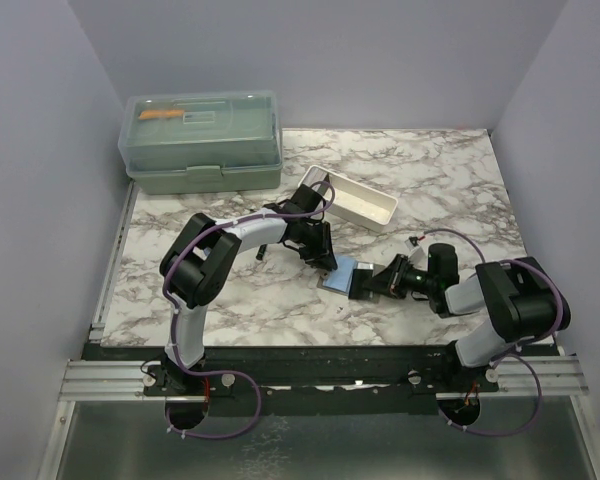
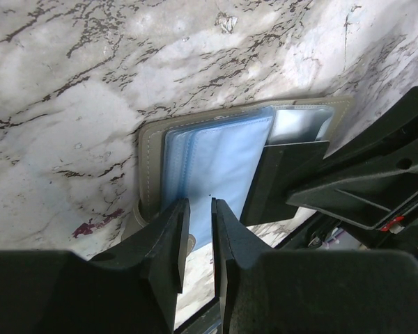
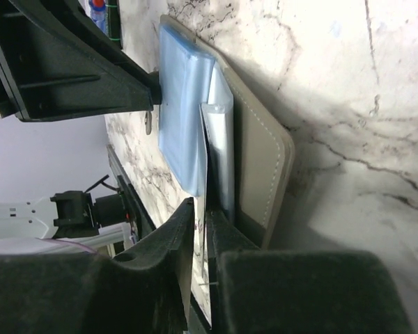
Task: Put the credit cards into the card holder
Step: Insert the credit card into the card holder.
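Observation:
The card holder [image 1: 342,272] lies open on the marble table; its grey-olive rim [image 2: 150,160] frames light blue sleeves [image 2: 216,160]. It also shows in the right wrist view [image 3: 254,153]. My left gripper [image 2: 200,203] is nearly shut with nothing between its fingers. Its tips rest on the near edge of the blue sleeves. My right gripper [image 3: 200,209] is shut on a thin card [image 3: 216,153] seen edge-on. The card's far end sits at the holder's right pocket. In the left wrist view the card [image 2: 285,177] looks dark. No other cards show.
A long white tray [image 1: 352,200] stands just behind the holder. A big green lidded box [image 1: 202,140] stands at the back left. The two grippers [image 1: 325,255] [image 1: 368,285] meet over the holder, close together. Grey walls enclose the table.

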Controlling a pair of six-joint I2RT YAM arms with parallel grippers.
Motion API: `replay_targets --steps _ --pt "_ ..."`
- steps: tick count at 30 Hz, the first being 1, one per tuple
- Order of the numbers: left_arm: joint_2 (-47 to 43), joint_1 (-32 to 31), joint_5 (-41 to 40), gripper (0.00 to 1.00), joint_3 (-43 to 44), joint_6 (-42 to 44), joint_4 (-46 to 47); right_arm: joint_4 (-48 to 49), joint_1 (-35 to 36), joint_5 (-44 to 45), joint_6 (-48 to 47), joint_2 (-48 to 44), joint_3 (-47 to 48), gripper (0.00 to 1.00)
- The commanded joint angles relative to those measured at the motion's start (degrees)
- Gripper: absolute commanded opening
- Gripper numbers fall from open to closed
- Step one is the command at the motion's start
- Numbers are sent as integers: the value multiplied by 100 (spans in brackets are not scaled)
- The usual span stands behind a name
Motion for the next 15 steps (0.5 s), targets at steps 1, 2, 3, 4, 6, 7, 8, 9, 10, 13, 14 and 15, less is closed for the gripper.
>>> replay_targets --steps 1,2,3,4,6,7,8,9,10,13,14,15 --pt "302 13 -358 27 -185 154 -219 129 -22 -77 -111 270 188 11" --pt "305 12 -370 27 -186 160 -213 127 -21 -84 -99 275 185 8" --pt "301 12 -387 26 -186 165 -212 127 -21 -70 -77 248 165 5" --pt "294 12 -403 26 -194 175 -214 116 -21 -54 -68 184 141 2" --pt "292 12 -427 26 -195 186 -220 39 -24 -57 -61 67 123 0" --pt "297 12 -435 26 -195 194 -221 -12 -21 -69 -50 36 132 0" --pt "300 14 -430 26 -195 196 -222 -30 -21 -116 -73 33 150 0" --pt "308 12 -428 26 -190 196 -221 -48 -21 -173 -102 44 185 0" --pt "310 12 -420 26 -182 196 -232 -65 -21 -206 -128 70 220 0" --pt "316 19 -415 26 -177 196 -230 -197 -21 -271 -163 216 323 0" --pt "312 13 -411 26 -177 196 -230 -173 -21 -296 -141 267 337 0" --pt "310 12 -411 26 -184 196 -230 -133 -21 -329 -132 331 357 0"
